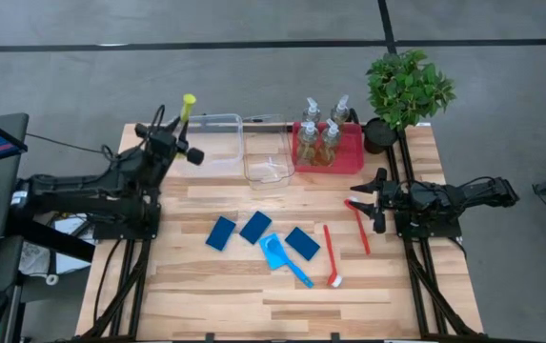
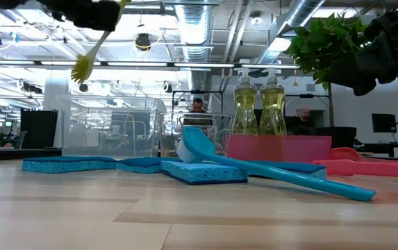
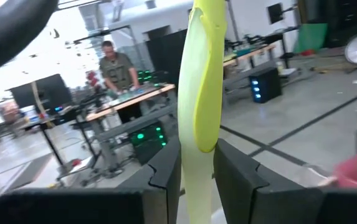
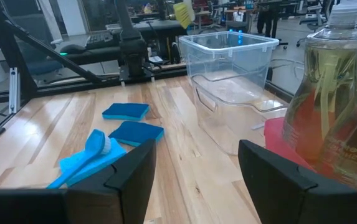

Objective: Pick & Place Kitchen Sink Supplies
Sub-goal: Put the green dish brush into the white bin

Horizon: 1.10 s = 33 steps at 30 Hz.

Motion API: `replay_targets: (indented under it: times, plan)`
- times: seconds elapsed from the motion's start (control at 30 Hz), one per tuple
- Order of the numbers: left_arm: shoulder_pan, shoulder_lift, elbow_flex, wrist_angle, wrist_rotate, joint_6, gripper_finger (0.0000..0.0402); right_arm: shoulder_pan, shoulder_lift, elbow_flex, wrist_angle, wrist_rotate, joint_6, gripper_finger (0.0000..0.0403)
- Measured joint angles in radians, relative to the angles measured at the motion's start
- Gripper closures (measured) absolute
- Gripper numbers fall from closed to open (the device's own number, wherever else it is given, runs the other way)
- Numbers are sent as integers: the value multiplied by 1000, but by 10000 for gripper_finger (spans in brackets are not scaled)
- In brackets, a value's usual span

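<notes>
The left gripper is raised above the counter at its far left corner, beside the clear bins, its fingers clenched on the handle of a yellow-green brush. In the left wrist view the slim, glossy handle stands up between the two dark fingers; in the low view the bristled head hangs in the air, pointing downward.

Two clear plastic bins sit at the far edge of the counter, and just beside them a red tray carries four small clear pump bottles of yellow-green liquid, all upright.

On the bare wood near the middle lie four flat blue sponges, close together. A blue brush lies among them, and seems to rest partly on a sponge in the low view. Two red brushes lie to the right, near each other.

The right gripper waits low at the right edge, beside the farther red brush, fingers spread apart and holding nothing. A potted plant stands at the far right corner.
</notes>
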State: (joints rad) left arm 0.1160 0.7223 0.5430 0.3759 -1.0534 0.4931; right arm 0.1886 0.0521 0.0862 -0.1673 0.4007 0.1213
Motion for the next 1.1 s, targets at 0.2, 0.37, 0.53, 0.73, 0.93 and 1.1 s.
replay_targets:
  times: [0.2,0.37,0.53,0.73,0.93,1.1]
  plan:
    - [154,15,0,2,114,-42,317,0,0,0,0,0,0,182]
    - [220,63,0,0,188,-105,317,0,0,0,0,0,0,182]
    - [248,154,0,0,197,-137,316,-1,0,0,0,0,0,182]
    - [270,279,0,0,197,-166,316,-1,0,0,-1,0,0,182]
    - [305,360,0,3,196,-211,314,-1,0,0,-1,0,0,182]
    - [320,393,0,4,195,-214,304,-1,0,0,-1,0,0,182]
